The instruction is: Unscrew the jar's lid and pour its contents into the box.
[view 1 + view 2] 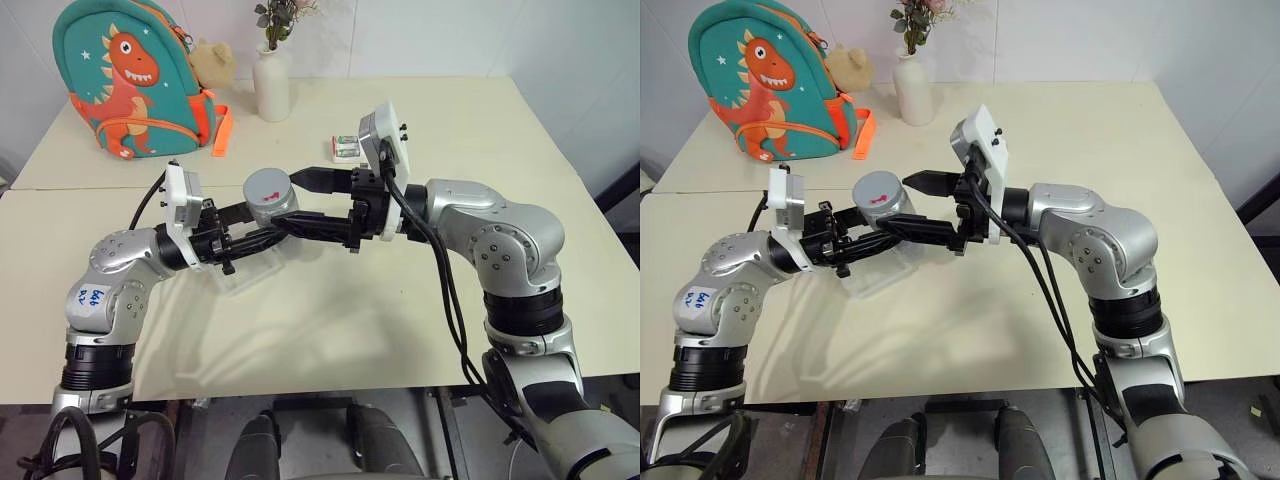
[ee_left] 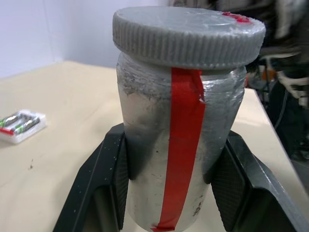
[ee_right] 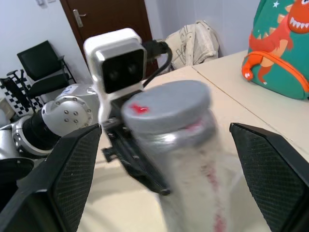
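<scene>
Silvery cylindrical jar (image 2: pixel 174 154) with red tape strip, ribbed grey lid (image 2: pixel 188 36) on, pinched by left gripper (image 1: pixel 262 225), right gripper (image 1: pixel 300 203) spread around lid.

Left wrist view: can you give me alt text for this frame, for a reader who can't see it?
A silvery jar with a vertical red stripe stands clamped between the left gripper's two black fingers, its ribbed grey lid screwed on and bearing a small red mark. Behind it lie a cream table and a small white-and-green packet.
</scene>
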Robot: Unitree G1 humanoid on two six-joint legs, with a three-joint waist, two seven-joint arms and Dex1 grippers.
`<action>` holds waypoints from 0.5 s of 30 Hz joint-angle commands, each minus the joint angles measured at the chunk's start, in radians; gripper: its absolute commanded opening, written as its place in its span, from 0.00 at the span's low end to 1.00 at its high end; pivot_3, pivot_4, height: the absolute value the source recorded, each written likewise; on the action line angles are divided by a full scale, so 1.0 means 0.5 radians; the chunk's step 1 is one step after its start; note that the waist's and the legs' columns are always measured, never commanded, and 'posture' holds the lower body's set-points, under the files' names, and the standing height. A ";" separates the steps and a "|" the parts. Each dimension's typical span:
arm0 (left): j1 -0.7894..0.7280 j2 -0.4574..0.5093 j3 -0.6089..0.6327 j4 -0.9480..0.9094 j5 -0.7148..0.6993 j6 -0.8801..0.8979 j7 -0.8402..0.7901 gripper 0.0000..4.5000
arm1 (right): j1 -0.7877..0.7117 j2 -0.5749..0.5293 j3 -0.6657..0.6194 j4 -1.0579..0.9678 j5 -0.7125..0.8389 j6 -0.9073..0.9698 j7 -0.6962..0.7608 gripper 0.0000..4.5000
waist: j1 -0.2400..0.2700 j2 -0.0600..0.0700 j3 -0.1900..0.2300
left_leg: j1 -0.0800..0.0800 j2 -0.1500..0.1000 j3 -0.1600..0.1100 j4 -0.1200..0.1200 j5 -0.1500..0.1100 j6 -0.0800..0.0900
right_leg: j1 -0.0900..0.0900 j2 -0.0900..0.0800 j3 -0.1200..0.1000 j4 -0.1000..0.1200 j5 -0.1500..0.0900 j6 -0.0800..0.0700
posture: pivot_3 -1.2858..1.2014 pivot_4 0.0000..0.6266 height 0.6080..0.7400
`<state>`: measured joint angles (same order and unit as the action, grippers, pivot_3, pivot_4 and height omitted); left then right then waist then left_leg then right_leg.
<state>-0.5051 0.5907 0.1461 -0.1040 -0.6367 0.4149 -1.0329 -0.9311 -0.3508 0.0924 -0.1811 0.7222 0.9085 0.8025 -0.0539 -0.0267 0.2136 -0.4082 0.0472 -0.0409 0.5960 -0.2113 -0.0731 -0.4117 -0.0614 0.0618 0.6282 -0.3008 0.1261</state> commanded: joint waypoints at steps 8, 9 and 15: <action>0.043 0.002 -0.001 -0.106 -0.122 0.049 -0.102 0.44 | -0.171 0.048 0.091 0.154 -0.098 -0.180 0.196 0.99 | 0.000 0.000 0.000 | 0.000 0.000 0.000 0.000 0.000 0.000 | 0.000 0.000 0.000 0.000 0.000 0.000 | 0.52 0.24 1.00; 0.043 0.004 -0.002 -0.106 -0.118 0.051 -0.102 0.44 | -0.181 0.053 0.096 0.163 -0.102 -0.187 0.208 0.99 | -0.001 0.000 0.000 | 0.000 0.000 0.000 0.000 0.000 0.000 | 0.000 0.000 0.000 0.000 0.000 0.000 | 0.52 0.24 1.00; 0.040 0.015 -0.008 -0.100 -0.106 0.068 -0.104 0.44 | -0.211 0.080 0.119 0.187 -0.134 -0.206 0.254 0.99 | 0.001 0.000 0.000 | 0.000 0.000 0.000 0.000 0.000 0.000 | 0.000 0.000 0.000 0.000 0.000 0.000 | 0.52 0.24 1.00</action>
<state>-0.4880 0.5887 0.1378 -0.1131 -0.6742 0.4490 -1.0770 -1.0097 -0.3194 0.1525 -0.0712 0.6509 0.8260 0.9176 -0.0536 -0.0267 0.2136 -0.4083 0.0472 -0.0409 0.5960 -0.2113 -0.0731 -0.4119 -0.0615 0.0617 0.6281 -0.3008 0.1261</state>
